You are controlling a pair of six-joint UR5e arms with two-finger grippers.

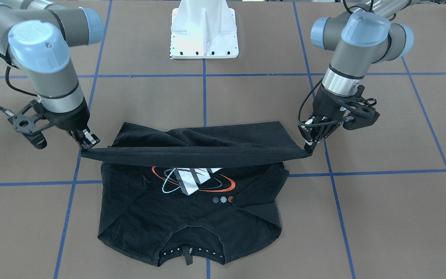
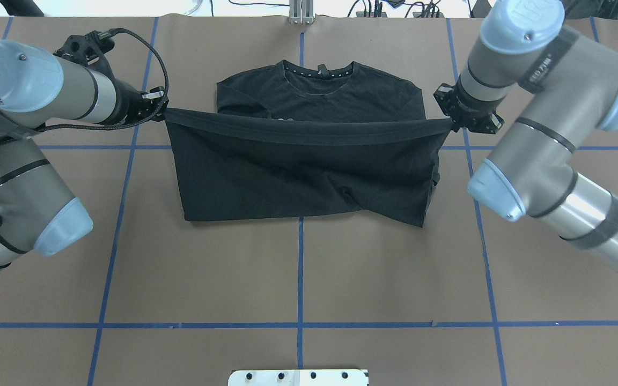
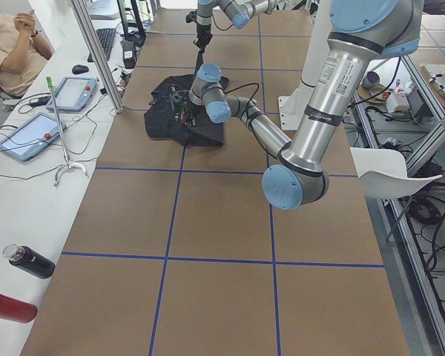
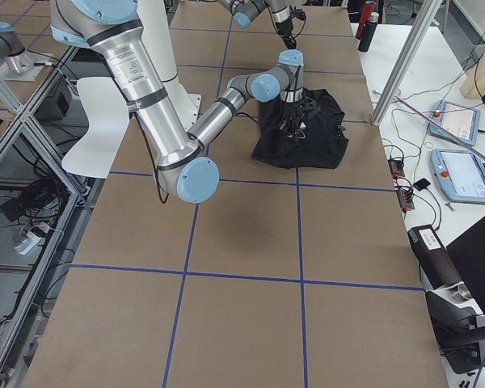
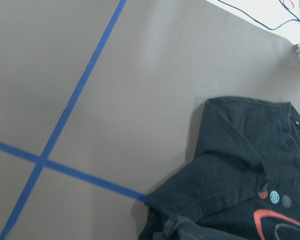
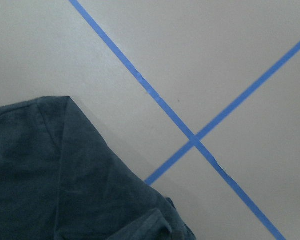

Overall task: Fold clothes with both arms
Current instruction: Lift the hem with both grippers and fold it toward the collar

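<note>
The black T-shirt (image 1: 192, 217) lies on the brown table with its collar (image 2: 317, 72) away from the robot. Its chest print (image 1: 194, 180) of slanted bars and red and cyan rings is partly covered. My left gripper (image 2: 161, 110) and right gripper (image 2: 451, 124) are each shut on one corner of the hem. They hold it stretched taut in a straight band (image 1: 196, 157) above the shirt's middle. In the front view the left gripper (image 1: 309, 149) is at the right and the right gripper (image 1: 87, 143) at the left. The left wrist view (image 5: 240, 165) and right wrist view (image 6: 65, 175) show shirt cloth below.
The white pedestal base (image 1: 204, 31) stands on the robot's side of the table. Blue tape lines (image 2: 300, 268) grid the brown tabletop. A side desk holds tablets (image 3: 30, 137) and bottles (image 3: 30, 261), and a seated person (image 3: 11, 44) is beside it.
</note>
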